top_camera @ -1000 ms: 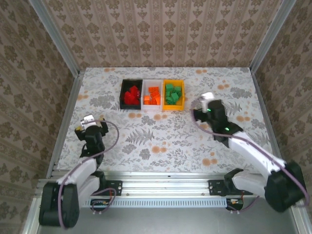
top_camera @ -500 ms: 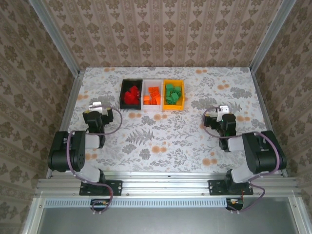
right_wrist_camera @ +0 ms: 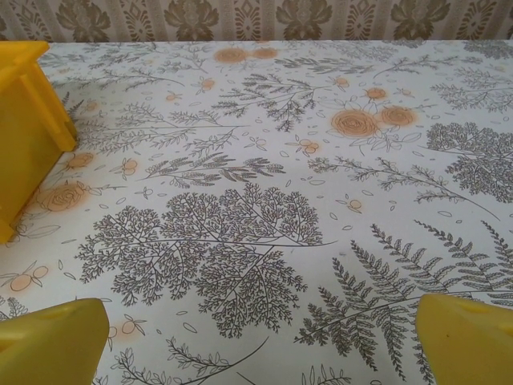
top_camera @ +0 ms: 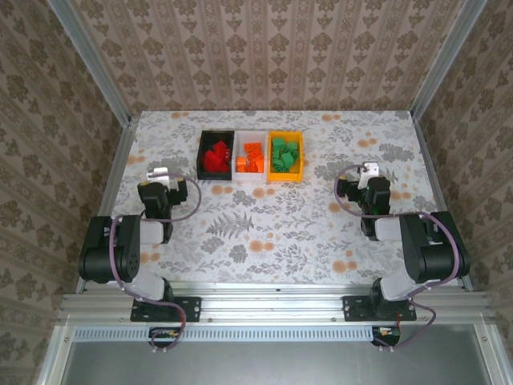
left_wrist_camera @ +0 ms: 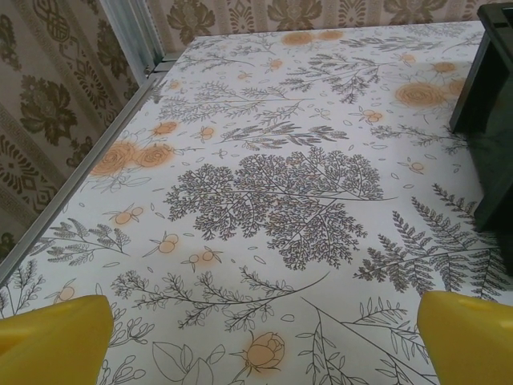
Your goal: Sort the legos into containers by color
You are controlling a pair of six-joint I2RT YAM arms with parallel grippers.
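Three joined containers stand at the back middle of the table: a black bin with red legos, a white bin with orange legos, and a yellow-orange bin with green legos. My left gripper rests folded back at the left, open, nothing between its yellow fingers. The black bin's wall shows at its right. My right gripper is folded back at the right, open and empty, fingers wide apart. The yellow bin's corner lies to its left.
A floral cloth covers the table. Aluminium rails line the table's sides, and patterned walls rise behind. Both arms sit folded over their bases near the front edge.
Both arms have folded back toward their bases since a second ago. In the last half second the right gripper has shifted slightly up; the left is still.
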